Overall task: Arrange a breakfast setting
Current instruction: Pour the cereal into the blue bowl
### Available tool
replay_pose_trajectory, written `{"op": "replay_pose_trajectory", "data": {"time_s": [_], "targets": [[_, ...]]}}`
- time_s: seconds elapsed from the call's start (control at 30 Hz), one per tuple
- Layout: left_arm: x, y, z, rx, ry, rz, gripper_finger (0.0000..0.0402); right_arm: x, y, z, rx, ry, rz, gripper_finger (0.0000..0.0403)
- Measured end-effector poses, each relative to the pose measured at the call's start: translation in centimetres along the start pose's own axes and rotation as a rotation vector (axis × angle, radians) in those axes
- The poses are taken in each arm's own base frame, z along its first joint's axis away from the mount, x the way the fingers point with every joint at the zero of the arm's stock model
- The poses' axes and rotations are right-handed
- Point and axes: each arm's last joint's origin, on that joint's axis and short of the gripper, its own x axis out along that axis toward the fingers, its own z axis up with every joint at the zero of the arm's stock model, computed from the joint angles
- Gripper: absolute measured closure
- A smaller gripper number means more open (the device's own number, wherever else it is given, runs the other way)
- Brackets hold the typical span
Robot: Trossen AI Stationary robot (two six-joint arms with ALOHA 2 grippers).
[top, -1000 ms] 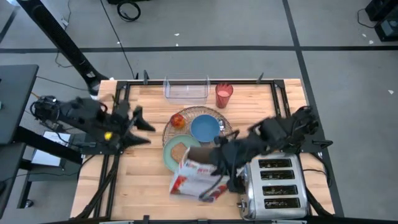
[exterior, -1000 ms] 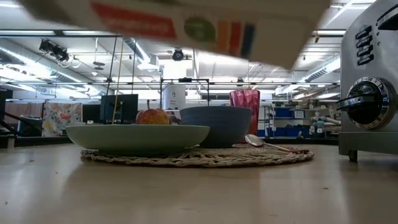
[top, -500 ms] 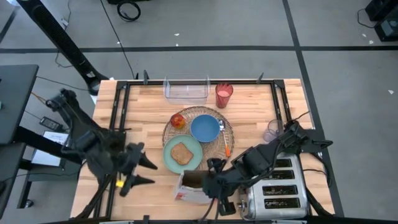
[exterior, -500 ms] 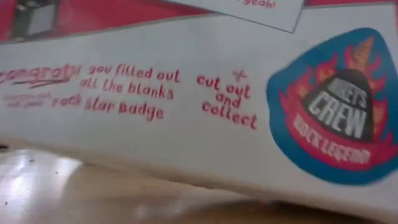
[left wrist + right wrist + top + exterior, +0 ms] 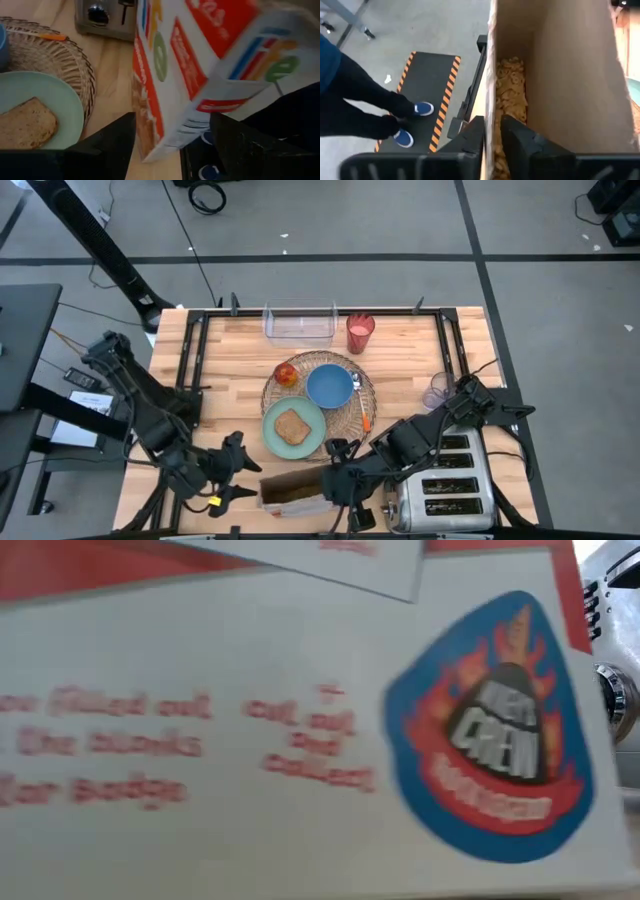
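Observation:
The wicker placemat (image 5: 318, 395) carries the mint-green plate (image 5: 276, 438) with the toast slice (image 5: 291, 425), the blue bowl (image 5: 329, 386), the apple (image 5: 286, 373) and the orange-handled utensil (image 5: 364, 412). The red cup (image 5: 359, 332) stands at the far edge. A cereal box (image 5: 295, 492) is at the table's near edge and fills the low view (image 5: 300, 720). My right gripper (image 5: 340, 485) is shut on its right end. My left gripper (image 5: 235, 472) is open at the box's left end, with its fingers on either side of that end (image 5: 165, 125). I cannot tell whether they touch it. My right gripper pinches one side wall of the cereal box at its open end (image 5: 491, 107), with one finger (image 5: 520, 145) inside the box and one (image 5: 470, 142) outside. The fingers come slanting steeply down from the table's right, along the box. Cereal shows inside. Whether the box rests on the table cannot be told.
The chrome toaster (image 5: 440, 485) stands at the near right, close behind my right arm. A clear plastic tub (image 5: 298, 325) is at the far edge, and a clear glass (image 5: 435, 393) at the right. A person's legs and shoes (image 5: 370, 110) show on the floor beyond the near edge.
My right gripper has carried the cereal box from beside the plate toward the table's near edge and a little left, and the box has turned about. My left gripper has gone from the left side toward the near edge, up to the box's left end, staying open.

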Motion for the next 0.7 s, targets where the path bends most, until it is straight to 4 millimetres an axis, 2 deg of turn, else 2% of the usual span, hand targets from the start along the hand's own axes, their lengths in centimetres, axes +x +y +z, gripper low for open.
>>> {"op": "replay_pose_trajectory", "data": {"time_s": [0.27,0.5,0.7], "targets": [[1.0,-0.5,-1.0,0.014,0.128,-0.077,0.0093,-0.3,0.0,0.2,-0.004,-0.027,-0.014,0.0250],[0.6,-0.8,-1.7,-0.104,0.208,-0.094,0.0092,-1.5,0.9,0.5,-0.033,-0.073,0.003,0.0187],[0.0,-1.7,-2.5,-0.264,0.244,-0.122,0.0093,-3.0,1.5,0.5,-0.066,-0.132,-0.037,0.0153]]}}
